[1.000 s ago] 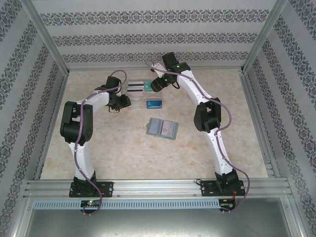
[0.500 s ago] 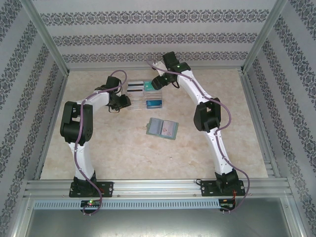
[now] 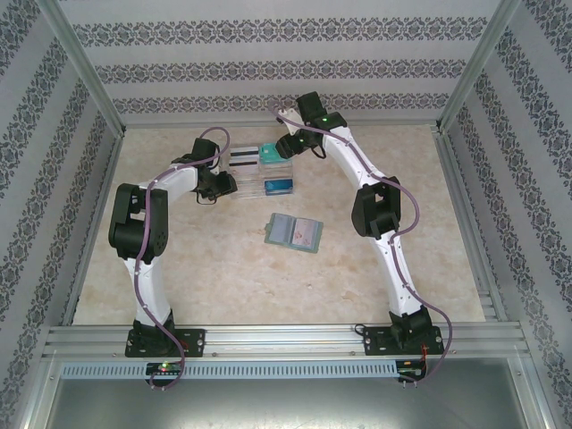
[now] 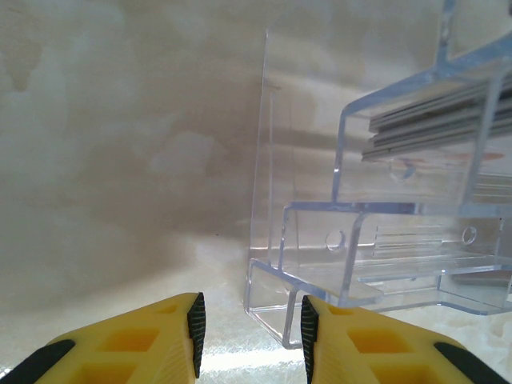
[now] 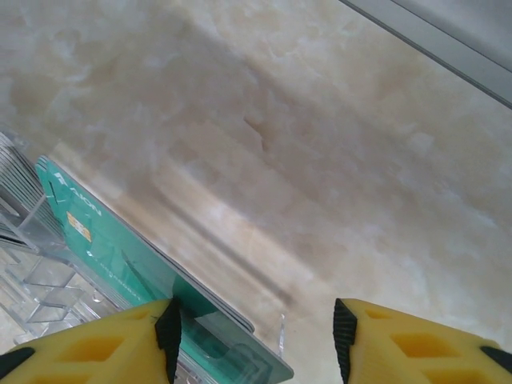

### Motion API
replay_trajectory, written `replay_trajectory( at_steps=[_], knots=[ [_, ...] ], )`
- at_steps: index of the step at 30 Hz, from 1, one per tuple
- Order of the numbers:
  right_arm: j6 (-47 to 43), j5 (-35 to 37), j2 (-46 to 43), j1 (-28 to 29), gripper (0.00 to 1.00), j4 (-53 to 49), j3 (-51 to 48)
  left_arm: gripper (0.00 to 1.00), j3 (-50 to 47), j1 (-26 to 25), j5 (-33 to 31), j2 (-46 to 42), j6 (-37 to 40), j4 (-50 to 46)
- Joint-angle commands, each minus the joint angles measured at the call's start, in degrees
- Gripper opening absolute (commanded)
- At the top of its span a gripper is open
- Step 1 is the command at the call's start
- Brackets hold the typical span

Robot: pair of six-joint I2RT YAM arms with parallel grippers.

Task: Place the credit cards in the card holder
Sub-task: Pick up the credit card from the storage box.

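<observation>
Your left arm (image 3: 147, 228): base near left, elbow folded high, forearm reaching right and away, wrist low. Left gripper (image 4: 252, 336): jaws part-way apart, yellow fingers (image 4: 128, 352) level, black pads facing each other. Your right arm (image 3: 384, 223): base near right, stretched far forward, leaning left, wrist bent back toward centre. Right gripper (image 5: 256, 332): jaws part-way apart, aimed down at slant, both fingertips at bottom of wrist view. Top view: your two grippers near each other, far middle, not touching.
</observation>
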Motion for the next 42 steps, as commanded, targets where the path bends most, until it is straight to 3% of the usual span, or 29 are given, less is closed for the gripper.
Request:
replay_trajectory(
  at_steps=[1, 18, 25, 42],
  knots=[
    [0.4, -0.7, -1.4, -0.8, 0.52, 0.6, 1.7, 0.38, -1.6, -0.5, -1.7, -0.9, 1.7, -4.2],
    [1.0, -1.5, -3.2, -1.5, 0.45, 1.2, 0.4, 0.38, -1.9, -0.5, -1.5, -1.1, 1.5, -3.9],
    [1.1, -2.2, -3.3, -1.6, 0.31, 0.9, 0.2, 0.38, -2.0, -0.6, -1.5, -1.1, 1.7, -3.9],
    [0.2, -8.2, -6.0, -1.7, 0.16, 1.6, -3.4, 0.38, -1.9, -0.6, -1.3, -1.0, 1.5, -3.9]
  ],
)
